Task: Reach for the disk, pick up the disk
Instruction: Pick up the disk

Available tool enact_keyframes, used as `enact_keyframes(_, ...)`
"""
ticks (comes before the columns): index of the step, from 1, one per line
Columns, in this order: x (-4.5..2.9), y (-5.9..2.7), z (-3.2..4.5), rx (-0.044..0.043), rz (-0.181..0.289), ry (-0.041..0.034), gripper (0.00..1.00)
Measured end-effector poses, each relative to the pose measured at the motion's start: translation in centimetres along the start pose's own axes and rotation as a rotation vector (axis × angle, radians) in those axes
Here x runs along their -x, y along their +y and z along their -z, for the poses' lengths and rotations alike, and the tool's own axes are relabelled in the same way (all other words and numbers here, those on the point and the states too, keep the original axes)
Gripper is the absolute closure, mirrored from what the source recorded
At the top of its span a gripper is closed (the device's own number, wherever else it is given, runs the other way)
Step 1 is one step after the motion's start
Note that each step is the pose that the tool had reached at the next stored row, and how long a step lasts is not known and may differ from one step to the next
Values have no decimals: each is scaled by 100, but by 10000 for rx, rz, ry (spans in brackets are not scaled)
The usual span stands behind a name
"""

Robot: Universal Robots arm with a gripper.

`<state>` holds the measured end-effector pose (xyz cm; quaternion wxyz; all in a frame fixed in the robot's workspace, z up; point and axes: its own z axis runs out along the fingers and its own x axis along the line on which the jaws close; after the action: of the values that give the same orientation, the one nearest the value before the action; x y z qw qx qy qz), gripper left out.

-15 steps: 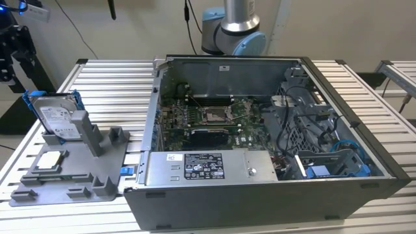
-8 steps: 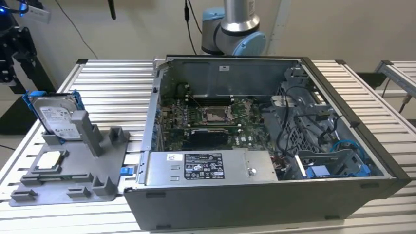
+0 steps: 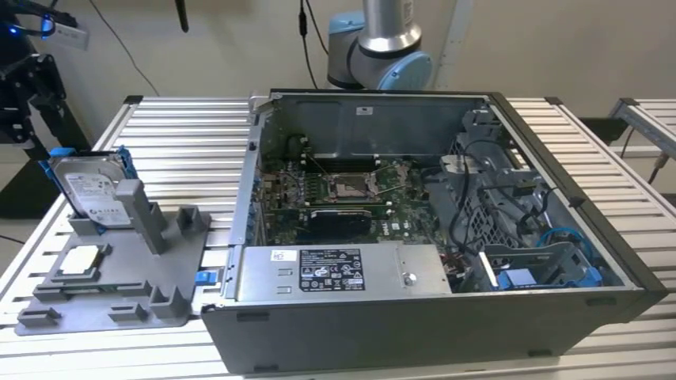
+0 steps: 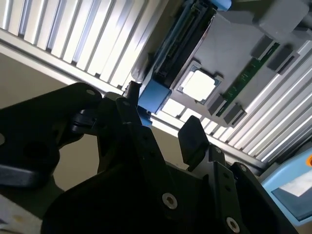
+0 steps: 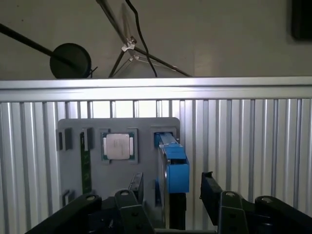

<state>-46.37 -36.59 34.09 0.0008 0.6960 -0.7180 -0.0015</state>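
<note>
open gripper (image 5: 172, 181) by the disk (image 5: 171, 161)
in the first wrist view its fingers are wide apart, not touching the disk, which stands in a gray holder (image 5: 117, 173).

The blue-framed silver metal disk (image 3: 90, 184) stands upright on the grey plastic tray (image 3: 116, 313), at the exterior view's left of the open dark metal computer case (image 3: 423, 336), near my gripper (image 5: 172, 181).

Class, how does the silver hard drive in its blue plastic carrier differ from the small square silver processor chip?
The hard drive stands on edge; the processor chip lies flat. The drive is larger, rectangular, blue-framed; the chip square, bare. Both sit on the grey plastic holder.
</note>
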Motion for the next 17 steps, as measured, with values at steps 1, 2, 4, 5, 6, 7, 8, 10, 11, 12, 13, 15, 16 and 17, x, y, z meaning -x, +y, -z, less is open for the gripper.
enact_keyframes(1,1,0,-19,0,1,1,0)
enact_keyframes(2,2,0,-37,0,1,0,0)
enact_keyframes(4,3,0,-73,0,0,0,0)
enact_keyframes(5,4,0,-91,0,0,-1,0)
enact_keyframes(6,5,0,-109,0,0,-2,0)
enact_keyframes(7,7,-1,-128,-1,0,-5,0)
enact_keyframes(8,9,-2,-146,-1,0,-9,0)
enact_keyframes(10,14,-5,-181,0,1,-17,0)
enact_keyframes(11,17,-8,-200,1,0,-20,0)
enact_keyframes(12,20,-10,-220,0,0,-21,0)
enact_keyframes(13,22,-13,-236,2,1,-21,0)
enact_keyframes(15,23,-17,-273,1,1,-22,0)
enact_keyframes(16,24,-17,-292,0,1,-22,0)
enact_keyframes(17,24,-18,-310,-2,2,-23,0)
